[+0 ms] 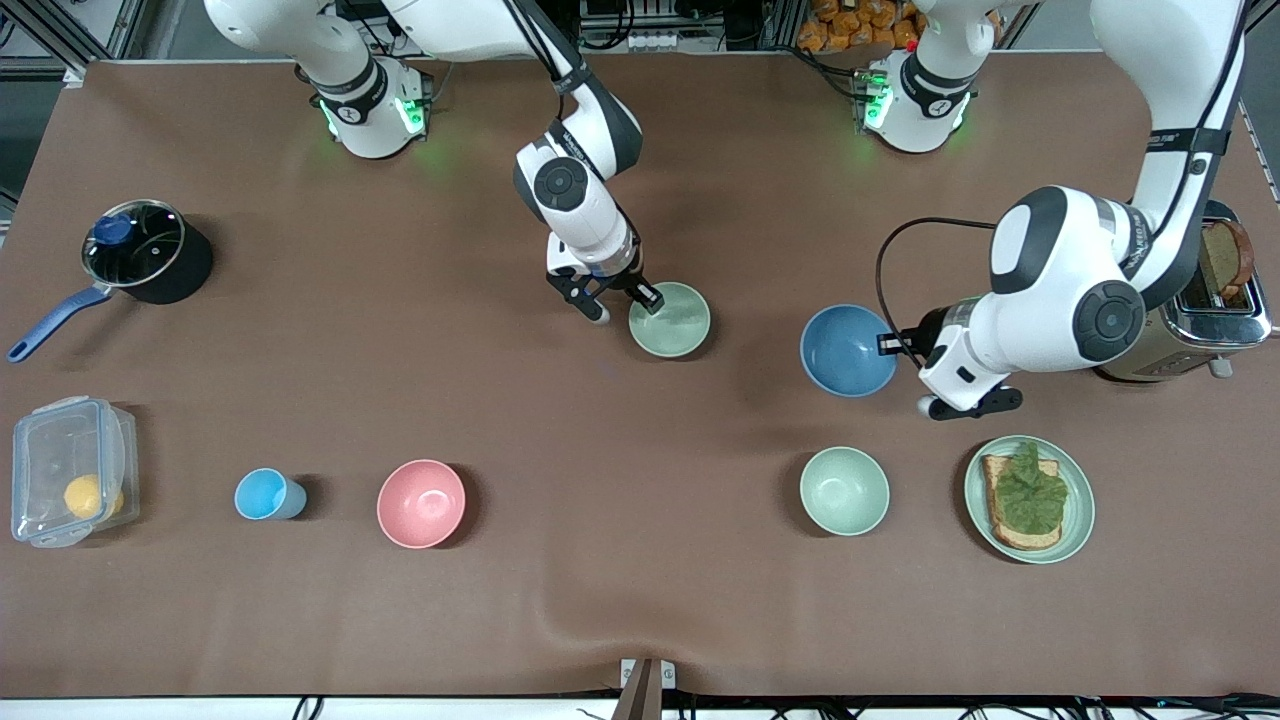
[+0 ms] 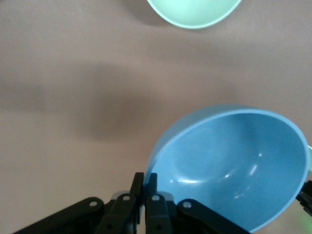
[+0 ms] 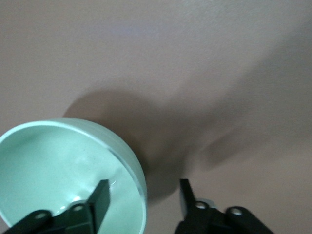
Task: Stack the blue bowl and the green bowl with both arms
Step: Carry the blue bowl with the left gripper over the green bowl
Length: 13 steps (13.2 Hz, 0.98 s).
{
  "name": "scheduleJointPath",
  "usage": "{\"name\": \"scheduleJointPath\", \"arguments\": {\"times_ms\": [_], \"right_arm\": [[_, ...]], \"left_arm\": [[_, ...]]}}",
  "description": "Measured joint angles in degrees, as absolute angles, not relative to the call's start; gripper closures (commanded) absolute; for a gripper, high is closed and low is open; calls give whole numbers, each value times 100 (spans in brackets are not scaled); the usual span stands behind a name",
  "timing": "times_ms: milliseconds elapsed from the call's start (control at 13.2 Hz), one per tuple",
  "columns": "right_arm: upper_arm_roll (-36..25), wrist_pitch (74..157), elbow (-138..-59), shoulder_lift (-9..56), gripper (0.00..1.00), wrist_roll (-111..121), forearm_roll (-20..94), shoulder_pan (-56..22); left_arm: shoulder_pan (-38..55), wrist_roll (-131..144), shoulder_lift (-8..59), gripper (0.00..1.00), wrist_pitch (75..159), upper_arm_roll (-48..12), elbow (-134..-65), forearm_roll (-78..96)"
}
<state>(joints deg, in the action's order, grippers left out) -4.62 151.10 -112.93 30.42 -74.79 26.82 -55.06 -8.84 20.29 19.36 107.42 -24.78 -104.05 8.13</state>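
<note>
Nearest the front camera runs a row of things: a clear lidded box (image 1: 70,470) at the right arm's end of the table holding a yellow fruit (image 1: 86,495); beside it a small light-blue cup (image 1: 266,494), open end up; then a pink bowl (image 1: 421,503), a mint-green bowl (image 1: 844,490), and a green plate (image 1: 1078,522) carrying toast (image 1: 1022,498) topped with a leafy green.

Farther from the camera, the blue bowl (image 1: 846,348) is round, so it has no long axis; its mouth faces up and tips a little toward the left arm; it is plain matte medium blue, empty, and sits above the mint-green bowl in the front view. The left gripper (image 1: 893,344) has its fingers (image 2: 145,185) pinched tight on the blue bowl's rim, one inside and one outside the wall.

Farther still, toward the table's middle, the green bowl (image 1: 671,320) stands upright on the table, mouth up, round, dull sage, empty. The right gripper (image 1: 622,303) is at its rim with fingers (image 3: 101,195) spread apart, one inside the bowl and one outside, neither pressing the wall.

Farthest lie a dark saucepan (image 1: 150,250) with a glass lid and a blue handle, and a toaster (image 1: 1220,300) with bread in its slot.
</note>
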Motion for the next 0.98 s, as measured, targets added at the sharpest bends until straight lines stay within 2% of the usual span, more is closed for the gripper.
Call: {"name": "scheduleJointPath", "arguments": {"times_ms": [528, 981], "right_arm": [[-685, 14537, -11006, 2887, 0, -8514, 2697, -5368], [-720, 14110, -11035, 2732, 0, -8569, 2929, -4596]], "left_arm": [[-867, 2650, 1936, 100, 10851, -3069, -10529, 865], [-800, 2833, 1941, 100, 11494, -3384, -10949, 865]]}}
